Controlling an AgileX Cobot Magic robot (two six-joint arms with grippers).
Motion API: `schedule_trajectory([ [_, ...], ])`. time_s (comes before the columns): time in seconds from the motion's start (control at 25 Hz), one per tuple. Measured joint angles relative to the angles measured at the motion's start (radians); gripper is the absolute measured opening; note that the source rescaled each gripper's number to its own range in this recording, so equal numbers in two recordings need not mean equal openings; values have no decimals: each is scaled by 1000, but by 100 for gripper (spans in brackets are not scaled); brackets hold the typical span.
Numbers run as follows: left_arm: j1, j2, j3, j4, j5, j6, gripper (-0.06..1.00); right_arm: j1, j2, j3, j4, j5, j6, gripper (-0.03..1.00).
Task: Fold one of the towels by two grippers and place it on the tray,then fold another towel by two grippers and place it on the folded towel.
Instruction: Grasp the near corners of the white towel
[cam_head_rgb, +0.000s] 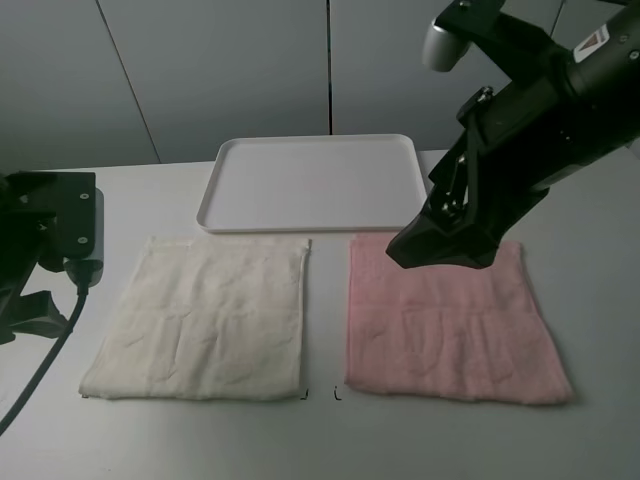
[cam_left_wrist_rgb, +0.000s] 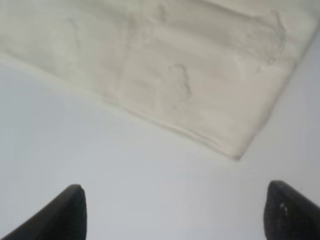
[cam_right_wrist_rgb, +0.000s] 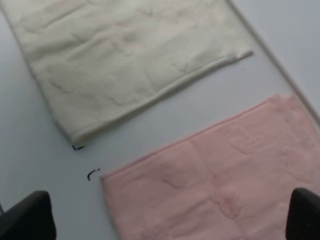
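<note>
Closest to us, the right claw (cam_head_rgb: 440, 246) hangs over the upper edge of the pink towel (cam_head_rgb: 445, 318), fingers spread wide and holding nothing. The left claw (cam_left_wrist_rgb: 180, 212), also spread apart, hovers over bare worktop (cam_head_rgb: 320, 445) near a corner of the cream towel (cam_head_rgb: 205, 315). We see a pale, matt worktop with grey wall panels (cam_head_rgb: 230, 70) behind. Both towels lie flat and apart at lower centre, the white tray (cam_head_rgb: 310, 185) just above them. Small black marks (cam_head_rgb: 337, 393) sit between their lower corners. We cannot read the red-and-white sticker (cam_head_rgb: 591, 40) at upper right.
</note>
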Motion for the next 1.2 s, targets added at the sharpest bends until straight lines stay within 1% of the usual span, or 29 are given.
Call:
schedule_trajectory([
  [0.16,0,74,18,13,-43,25,92,123,89,-38,-72,18,56,100],
  [0.32,0,141,71,15,-62,109,97,230,165,-73,-133,25,94,100],
  [0.44,0,159,123,18,-93,175,97,302,224,-84,-159,25,103,100],
  [0.6,0,163,187,49,-127,235,97,394,296,-90,-208,25,111,100],
  [0.76,0,163,228,58,-177,269,97,450,364,-93,-223,19,114,100],
  [0.96,0,167,233,38,-252,276,97,500,410,-93,-251,-1,115,100],
  [1.12,-7,201,233,38,-269,276,98,516,424,-93,-263,-16,117,100],
  [1.2,-30,217,233,39,-286,276,98,518,428,-93,-272,-20,124,100],
])
